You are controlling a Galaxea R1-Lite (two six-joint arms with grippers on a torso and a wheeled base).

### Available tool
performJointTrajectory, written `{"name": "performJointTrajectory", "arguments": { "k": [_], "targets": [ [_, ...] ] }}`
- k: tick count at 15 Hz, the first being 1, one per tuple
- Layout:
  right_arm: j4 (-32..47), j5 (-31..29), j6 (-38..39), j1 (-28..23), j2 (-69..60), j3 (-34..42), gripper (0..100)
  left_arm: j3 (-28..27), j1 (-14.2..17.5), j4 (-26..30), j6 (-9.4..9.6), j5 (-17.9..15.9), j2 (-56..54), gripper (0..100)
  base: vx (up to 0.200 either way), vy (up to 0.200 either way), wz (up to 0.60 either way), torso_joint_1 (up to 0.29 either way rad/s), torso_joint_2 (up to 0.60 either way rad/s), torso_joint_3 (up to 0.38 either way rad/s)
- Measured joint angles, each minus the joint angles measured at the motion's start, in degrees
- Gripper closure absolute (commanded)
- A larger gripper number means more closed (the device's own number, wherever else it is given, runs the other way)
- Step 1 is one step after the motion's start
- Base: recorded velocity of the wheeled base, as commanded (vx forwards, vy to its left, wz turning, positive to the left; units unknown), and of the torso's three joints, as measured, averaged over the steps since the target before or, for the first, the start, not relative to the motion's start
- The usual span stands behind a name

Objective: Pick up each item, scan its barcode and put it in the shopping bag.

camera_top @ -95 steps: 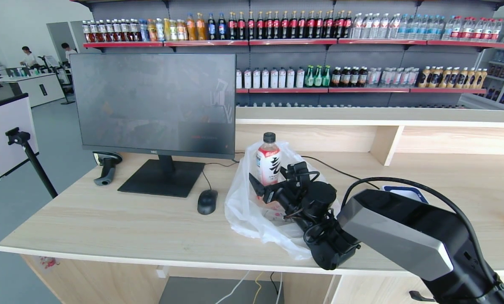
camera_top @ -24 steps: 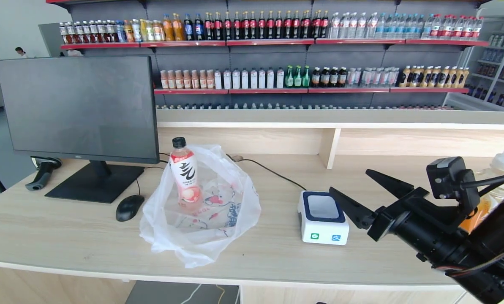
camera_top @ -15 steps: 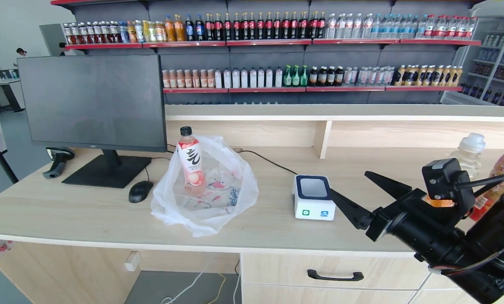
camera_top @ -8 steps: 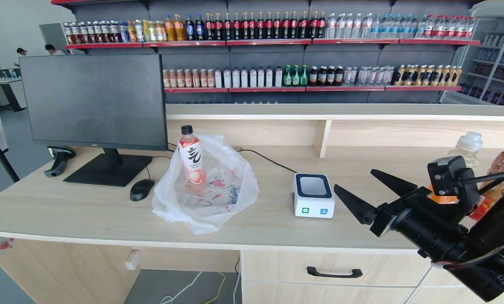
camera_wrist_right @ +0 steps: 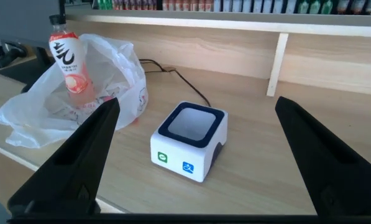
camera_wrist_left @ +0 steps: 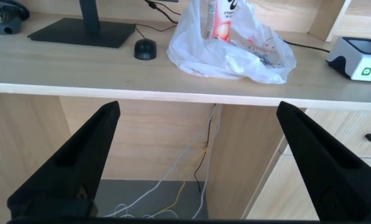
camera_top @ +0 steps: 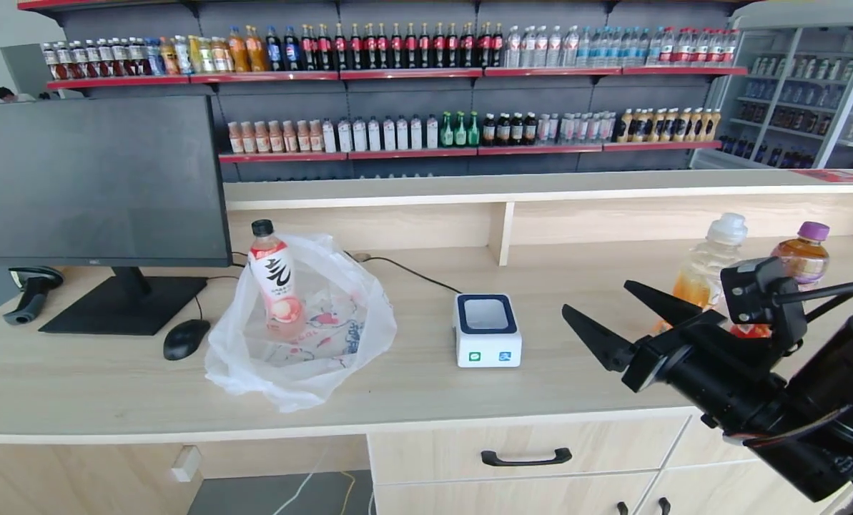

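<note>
The right gripper (camera_top: 596, 297) had withdrawn to four o'clock, jaws wide and empty, leaving the pink bottle (camera_top: 272, 286) upright in the shopping bag (camera_top: 358, 325) at nine o'clock, so the white-capped bottle (camera_top: 705, 268) at three o'clock seemed next.

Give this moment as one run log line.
right gripper open, empty | peach bottle upright in shopping bag | white-capped bottle, purple-capped bottle standing on counter
</note>
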Motion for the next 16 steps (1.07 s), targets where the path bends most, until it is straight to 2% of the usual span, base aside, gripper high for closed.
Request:
{"name": "performJointTrajectory", "arguments": {
  "k": [9,15,16],
  "targets": [
    [-0.1,0.0,-0.6,-1.5,0.6,-0.5,0,0.0,0.0,0.0,0.06,0.0,0.0,0,0.0,-0.2,0.0,0.002,0.0,0.003],
    [0.0,0.0,-1.4,-1.4,0.9,1.9,0,0.0,0.0,0.0,0.11,0.0,0.0,0,0.0,-0.2,0.0,0.001,0.0,0.003],
    [0.0,-0.1,-1.4,-1.5,0.9,2.7,0,0.0,-0.1,0.0,0.13,0.0,0.0,0,0.0,0.0,0.0,0.0,0.0,0.0]
  ]
}}
